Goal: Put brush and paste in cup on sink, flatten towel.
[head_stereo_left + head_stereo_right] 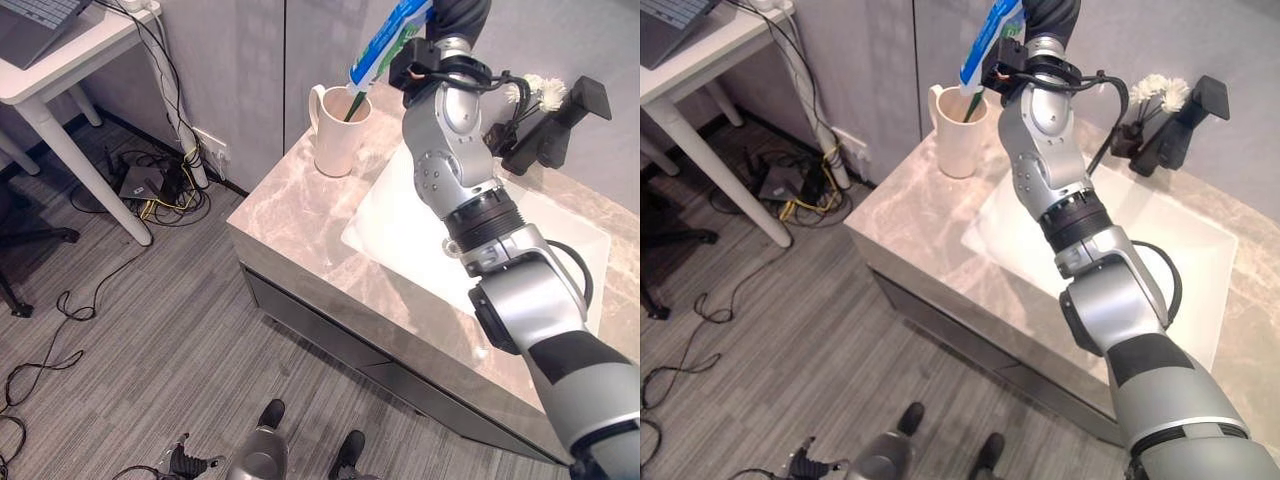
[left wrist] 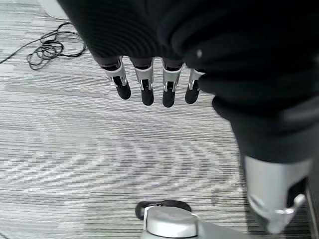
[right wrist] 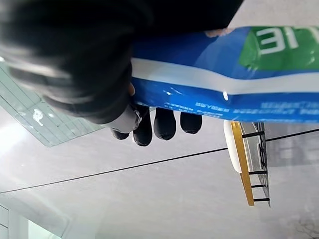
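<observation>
A cream cup (image 1: 340,130) stands at the back left corner of the marble counter (image 1: 290,225), beside the white sink basin (image 1: 400,225). A green brush handle (image 1: 355,105) leans inside it. My right hand (image 1: 458,15) is raised above and behind the cup, its fingers (image 3: 159,124) curled round a blue, green and white toothpaste tube (image 1: 390,40). The tube slants down, with its lower end just over the cup's mouth. My left hand (image 2: 147,84) hangs over the carpet with straight fingers, holding nothing.
A black faucet (image 1: 545,130) with a white fluffy thing (image 1: 535,92) beside it stands behind the basin. A white table (image 1: 60,60) is at the far left, with cables and a power strip (image 1: 150,185) on the floor by the wall.
</observation>
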Tool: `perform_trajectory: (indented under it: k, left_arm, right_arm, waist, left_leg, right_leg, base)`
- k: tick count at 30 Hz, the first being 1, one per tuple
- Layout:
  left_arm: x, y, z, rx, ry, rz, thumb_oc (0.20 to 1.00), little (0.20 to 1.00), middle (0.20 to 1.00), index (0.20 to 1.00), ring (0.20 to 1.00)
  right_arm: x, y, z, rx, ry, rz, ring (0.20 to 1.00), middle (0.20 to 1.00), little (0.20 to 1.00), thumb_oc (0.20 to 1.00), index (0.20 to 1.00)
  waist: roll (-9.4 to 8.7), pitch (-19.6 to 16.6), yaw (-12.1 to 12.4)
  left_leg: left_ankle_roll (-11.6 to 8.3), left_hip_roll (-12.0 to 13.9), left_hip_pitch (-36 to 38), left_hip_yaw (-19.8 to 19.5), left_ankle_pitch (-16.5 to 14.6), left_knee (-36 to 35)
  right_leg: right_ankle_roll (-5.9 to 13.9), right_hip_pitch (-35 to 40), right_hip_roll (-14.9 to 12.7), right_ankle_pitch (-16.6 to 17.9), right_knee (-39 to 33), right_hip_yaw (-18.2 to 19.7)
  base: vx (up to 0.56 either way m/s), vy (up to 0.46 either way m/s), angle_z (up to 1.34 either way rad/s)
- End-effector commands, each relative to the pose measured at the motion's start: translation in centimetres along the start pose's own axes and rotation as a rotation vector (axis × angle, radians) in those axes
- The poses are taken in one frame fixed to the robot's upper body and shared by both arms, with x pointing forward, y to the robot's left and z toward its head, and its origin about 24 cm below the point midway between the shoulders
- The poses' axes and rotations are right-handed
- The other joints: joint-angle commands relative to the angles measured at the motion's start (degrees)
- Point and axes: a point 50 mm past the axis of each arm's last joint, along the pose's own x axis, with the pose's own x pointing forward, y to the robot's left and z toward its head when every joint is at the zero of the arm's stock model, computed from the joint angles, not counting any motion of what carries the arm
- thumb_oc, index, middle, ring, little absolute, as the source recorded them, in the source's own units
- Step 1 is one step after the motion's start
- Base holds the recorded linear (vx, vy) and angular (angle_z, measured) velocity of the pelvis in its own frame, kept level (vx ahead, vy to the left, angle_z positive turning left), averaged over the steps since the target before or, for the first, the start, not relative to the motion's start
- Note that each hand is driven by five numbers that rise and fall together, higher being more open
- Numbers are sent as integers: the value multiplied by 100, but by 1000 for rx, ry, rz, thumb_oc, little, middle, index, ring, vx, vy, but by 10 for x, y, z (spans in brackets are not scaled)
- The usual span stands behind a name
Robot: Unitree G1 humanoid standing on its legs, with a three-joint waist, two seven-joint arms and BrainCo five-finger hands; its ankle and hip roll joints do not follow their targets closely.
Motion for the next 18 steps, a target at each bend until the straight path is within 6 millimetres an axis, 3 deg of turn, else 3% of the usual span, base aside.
perform_trajectory:
  k: [1,18]
  left_arm:
    - [6,10,7,10,-20,21,1000,1000,1000,1000,1000]
    - [7,10,18,90,-89,3,1000,1000,1000,1000,1000]
  right_arm:
    - [15,26,39,-44,-153,101,200,200,200,200,200]
    - [14,33,33,-99,-140,140,200,200,200,200,200]
  waist:
    - [-107,133,119]
    - [-235,323,136]
  left_leg:
    - [380,-411,69,197,35,-6]
    - [376,-448,-151,215,-36,182]
  right_leg:
    - [453,742,-386,718,22,319]
    - [462,678,-375,811,31,364]
  base:
    - [0,0,0]
    - [-1,0,0]
